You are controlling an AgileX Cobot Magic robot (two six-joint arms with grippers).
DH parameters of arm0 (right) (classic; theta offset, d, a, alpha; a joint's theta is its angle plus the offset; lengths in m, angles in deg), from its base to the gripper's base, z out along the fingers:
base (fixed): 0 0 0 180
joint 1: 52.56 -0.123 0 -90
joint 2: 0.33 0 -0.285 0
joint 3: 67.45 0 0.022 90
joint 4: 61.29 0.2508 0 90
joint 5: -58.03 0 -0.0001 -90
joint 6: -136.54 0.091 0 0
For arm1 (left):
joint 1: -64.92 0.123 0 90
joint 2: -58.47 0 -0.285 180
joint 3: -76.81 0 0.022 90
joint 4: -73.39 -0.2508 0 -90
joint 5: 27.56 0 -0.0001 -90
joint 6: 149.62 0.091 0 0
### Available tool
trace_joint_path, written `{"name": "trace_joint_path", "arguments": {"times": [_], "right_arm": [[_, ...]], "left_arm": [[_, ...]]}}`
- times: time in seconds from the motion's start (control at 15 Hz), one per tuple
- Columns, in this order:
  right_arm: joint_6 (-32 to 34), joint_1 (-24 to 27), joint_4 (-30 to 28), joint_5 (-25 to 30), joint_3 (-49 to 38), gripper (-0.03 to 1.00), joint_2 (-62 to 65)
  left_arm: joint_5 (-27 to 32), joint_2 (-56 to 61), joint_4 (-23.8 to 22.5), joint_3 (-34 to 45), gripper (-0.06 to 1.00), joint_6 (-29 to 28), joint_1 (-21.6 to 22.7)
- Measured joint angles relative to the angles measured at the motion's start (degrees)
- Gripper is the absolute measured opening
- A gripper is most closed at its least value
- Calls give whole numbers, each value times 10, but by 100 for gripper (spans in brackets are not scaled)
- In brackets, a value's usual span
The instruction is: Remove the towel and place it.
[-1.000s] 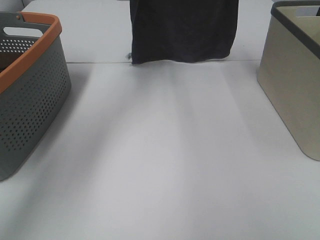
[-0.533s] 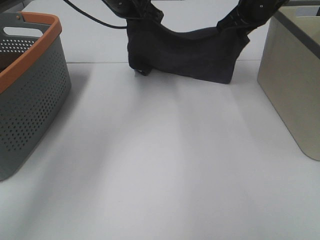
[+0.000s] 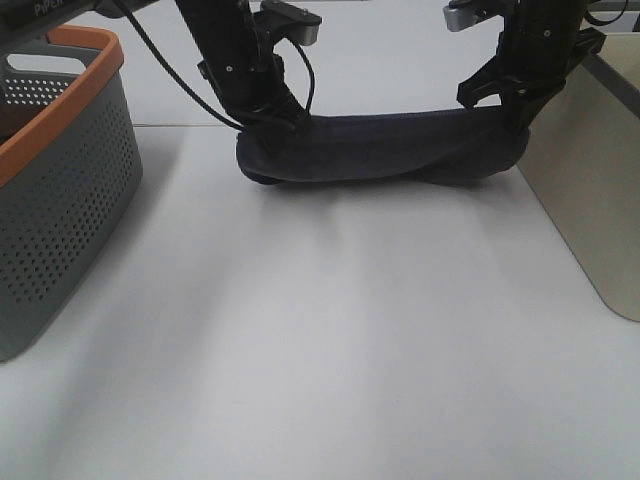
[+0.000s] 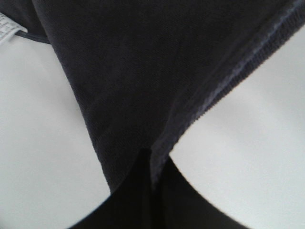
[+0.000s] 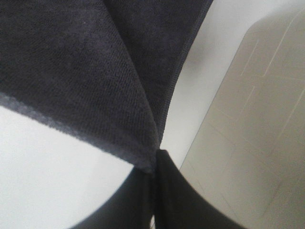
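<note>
Bare counter (image 3: 330,330) fills the foreground, an orange-rimmed grey basket (image 3: 60,200) sitting well apart from the beige bin (image 3: 590,190). Farther back, just beside that bin, the dark towel (image 3: 390,148) sags onto the counter. The left gripper (image 3: 283,125) and right gripper (image 3: 515,118) are each pinched tight on one end. Releasing here risks a bunched heap, because the cloth is folding over itself. The arms are cropped and the towel's far edge is hidden.

towel (image 3: 380,150): was hanging flat; now slumped lengthwise on table (image 3: 320,340)
left gripper (image 3: 275,126), right gripper (image 3: 512,116): descended into view
</note>
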Motion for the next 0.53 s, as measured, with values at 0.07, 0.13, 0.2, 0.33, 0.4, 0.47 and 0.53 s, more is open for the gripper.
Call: {"name": "trace_joint_path", "arguments": {"times": [0.07, 0.13, 0.2, 0.33, 0.4, 0.47, 0.53], "right_arm": [[-1, 0, -1, 5, -4, 0, 0], [-5, 0, -5, 1, -15, 0, 4], [-10, -1, -6, -6, -30, 0, 9], [-15, -3, -7, -18, -61, 0, 21], [-16, -3, -6, -23, -74, 0, 26], [-19, -5, -6, -28, -88, 0, 32], [-25, -6, -8, -32, -103, 0, 34]], "left_arm": [[0, -1, 14, 15, 0, 1, 0], [0, -1, 19, 32, 0, 1, 0], [-1, -1, 23, 52, 0, 1, -1], [-3, 11, 32, 101, 0, 1, -2], [-5, 24, 38, 123, 0, 0, -2], [-6, 38, 41, 145, 0, -1, -4], [-7, 52, 42, 170, 0, -1, -6]]}}
